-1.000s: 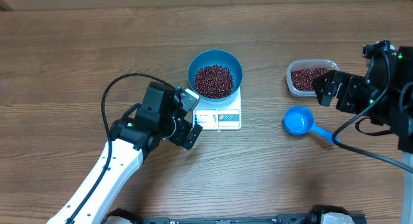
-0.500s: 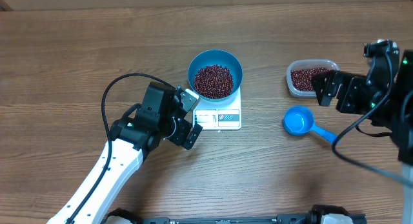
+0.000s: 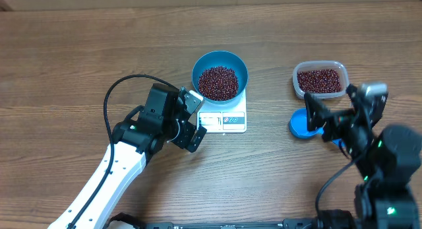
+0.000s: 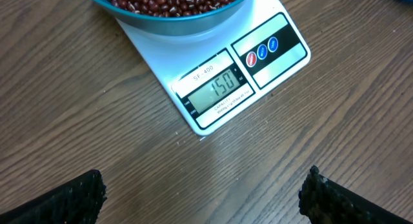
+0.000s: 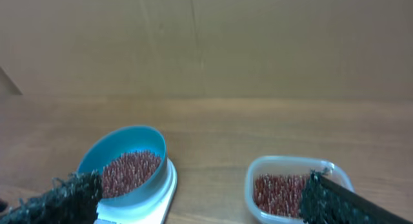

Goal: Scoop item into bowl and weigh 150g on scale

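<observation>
The glossy blue bowl (image 3: 232, 61) stands on the white scale (image 3: 223, 118) and holds a heap of dark red-brown beans (image 3: 217, 82). In the left wrist view the scale's display (image 4: 222, 87) reads 150. My left gripper (image 3: 196, 120) hovers open and empty just left of the scale's front edge, its fingers wide apart over bare wood (image 4: 204, 179). My right gripper (image 3: 328, 113) is open and empty above the blue scoop (image 3: 297, 125), facing the bowl (image 5: 103, 153) and the tub from the front.
A clear plastic tub (image 3: 320, 80) with more beans sits at the right rear, also in the right wrist view (image 5: 284, 166). The scoop's handle is hidden under the right arm. A black cable loops over the left arm (image 3: 122, 87).
The right arm has swung in from the right edge toward the front, now hanging over the scoop and uncovering the tub. Left arm, bowl and scale have not moved.
</observation>
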Robot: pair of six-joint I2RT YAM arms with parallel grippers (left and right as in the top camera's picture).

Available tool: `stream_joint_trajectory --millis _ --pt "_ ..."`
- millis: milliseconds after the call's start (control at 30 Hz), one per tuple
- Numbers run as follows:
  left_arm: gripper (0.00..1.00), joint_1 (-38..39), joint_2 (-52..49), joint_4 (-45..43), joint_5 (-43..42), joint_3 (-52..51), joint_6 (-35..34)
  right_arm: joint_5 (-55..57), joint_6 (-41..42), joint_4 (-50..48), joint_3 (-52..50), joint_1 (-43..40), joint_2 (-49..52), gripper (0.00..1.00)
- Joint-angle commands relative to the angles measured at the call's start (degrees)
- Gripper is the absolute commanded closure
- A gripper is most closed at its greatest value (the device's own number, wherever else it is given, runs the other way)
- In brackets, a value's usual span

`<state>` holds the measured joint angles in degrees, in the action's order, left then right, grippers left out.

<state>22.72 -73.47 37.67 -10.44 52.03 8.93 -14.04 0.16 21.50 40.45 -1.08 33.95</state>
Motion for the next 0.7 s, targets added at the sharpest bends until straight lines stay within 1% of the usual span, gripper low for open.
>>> stream_joint_trajectory --millis 0,100,333,633,667 --pt "0.01 -0.2 0.0 -0.2 0.1 1.2 -0.8 1.9 -0.3 -8.2 -9.9 0.4 -7.0 0.0" --pt "0.0 -0.2 0.0 -0.2 0.1 1.2 -0.8 2.1 -0.3 -13.4 -17.8 0.4 -12.4 0.0" --pt "0.0 -0.2 0.0 -0.2 0.1 1.2 -0.8 3.0 -0.3 -18.5 -31.1 0.5 -23.3 0.0" --pt "0.0 -0.2 0.0 -0.2 0.1 1.2 -0.8 4.6 -0.3 -21.2 -40.1 1.9 -31.6 0.0" --pt "0.0 -0.2 0.0 -0.2 0.1 1.2 -0.8 4.6 -0.3 -19.7 -40.0 1.9 -32.2 0.0"
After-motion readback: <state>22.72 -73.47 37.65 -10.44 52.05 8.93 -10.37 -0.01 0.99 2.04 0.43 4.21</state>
